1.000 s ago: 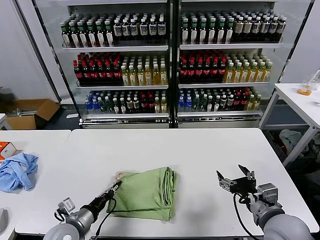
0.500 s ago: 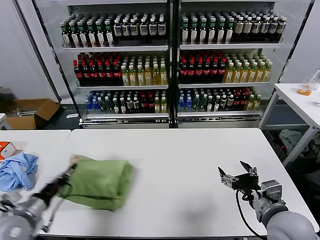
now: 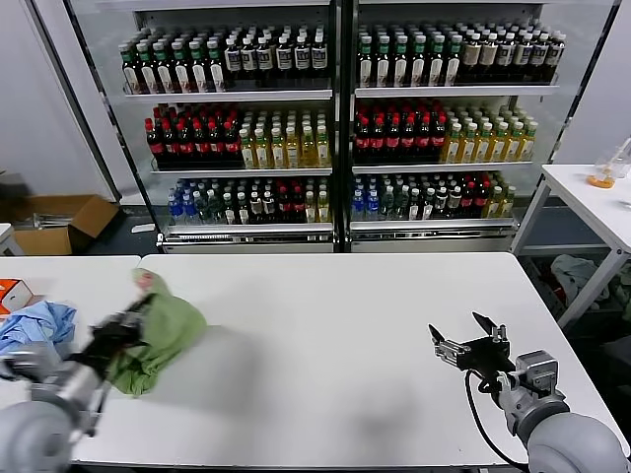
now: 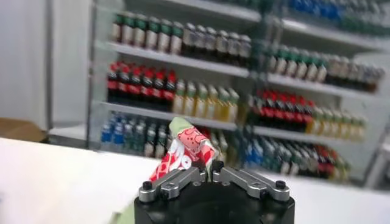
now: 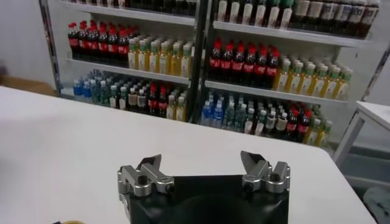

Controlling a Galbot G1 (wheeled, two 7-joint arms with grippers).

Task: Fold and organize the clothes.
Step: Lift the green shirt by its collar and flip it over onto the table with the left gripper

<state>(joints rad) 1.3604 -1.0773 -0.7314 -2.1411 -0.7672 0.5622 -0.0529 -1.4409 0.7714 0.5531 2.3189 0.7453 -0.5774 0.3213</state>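
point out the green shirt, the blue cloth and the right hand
green shirt [image 3: 168,330], head view, on the bunched fabric hanging from the left hand.
blue cloth [image 3: 39,317], head view, on its crumpled middle, at the left table edge.
right hand [image 3: 460,335], head view, midway between its spread fingertips.

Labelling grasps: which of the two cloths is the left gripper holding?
The green shirt, pinched in the shut left gripper; the blue cloth lies loose beside it.

The bunched pale green cotton shirt [image 3: 163,330] shows a red-and-white printed patch between the left pincer [image 4: 210,172] tips. Beyond that pincer lies a crumpled light blue cloth [image 3: 35,320]. The flat worktop [image 3: 335,335] is plain white.
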